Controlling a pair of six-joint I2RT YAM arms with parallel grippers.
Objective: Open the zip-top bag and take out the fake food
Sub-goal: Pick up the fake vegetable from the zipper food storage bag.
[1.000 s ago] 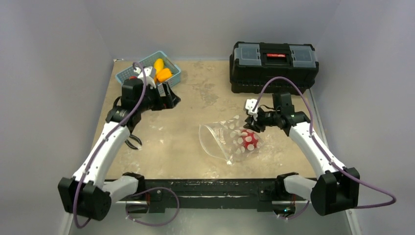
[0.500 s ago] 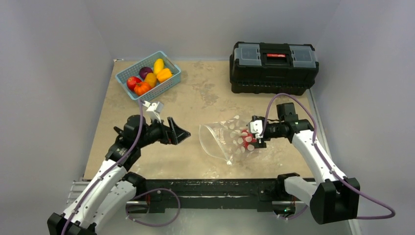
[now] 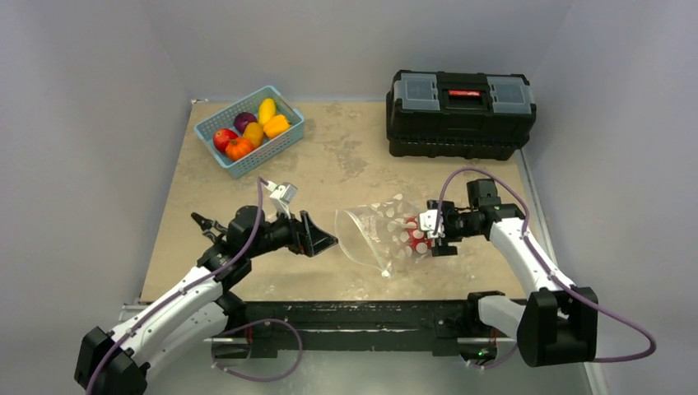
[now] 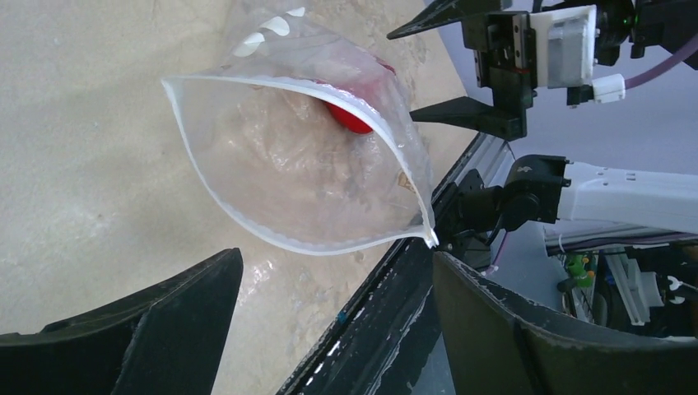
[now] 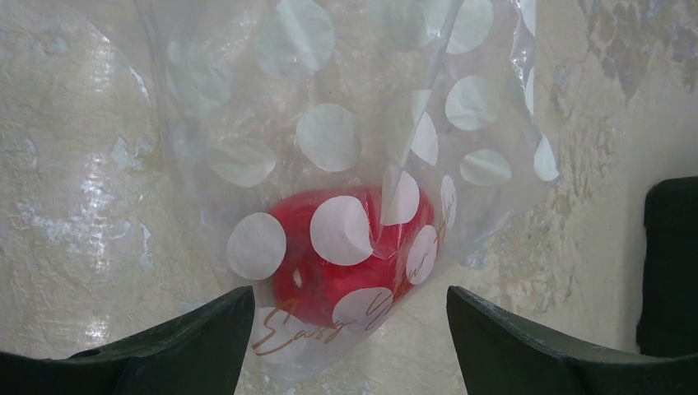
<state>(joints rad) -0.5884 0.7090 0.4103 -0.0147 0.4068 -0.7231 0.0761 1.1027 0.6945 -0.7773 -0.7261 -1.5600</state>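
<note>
The zip-top bag (image 3: 374, 234) lies flat on the table, clear with white dots, its mouth gaping toward the left. One red piece of fake food (image 3: 414, 234) sits inside at the closed end. My left gripper (image 3: 319, 239) stands open just left of the mouth, a short way from the white zip strip (image 4: 247, 226), and holds nothing. My right gripper (image 3: 436, 235) is open at the bag's closed end, its fingers either side of the red piece (image 5: 346, 255) seen through the plastic (image 5: 329, 140). In the left wrist view the red piece (image 4: 350, 119) shows through the open mouth.
A light-blue basket (image 3: 272, 155) at the back left holds several fake fruits, red, orange, yellow and purple. A black toolbox (image 3: 459, 111) stands at the back right. The table's black front rail (image 3: 354, 313) runs just below the bag.
My left arm swung from the basket down and right to the bag's mouth. My right gripper opened and came down low at the bag's closed end. The bag stayed put.
</note>
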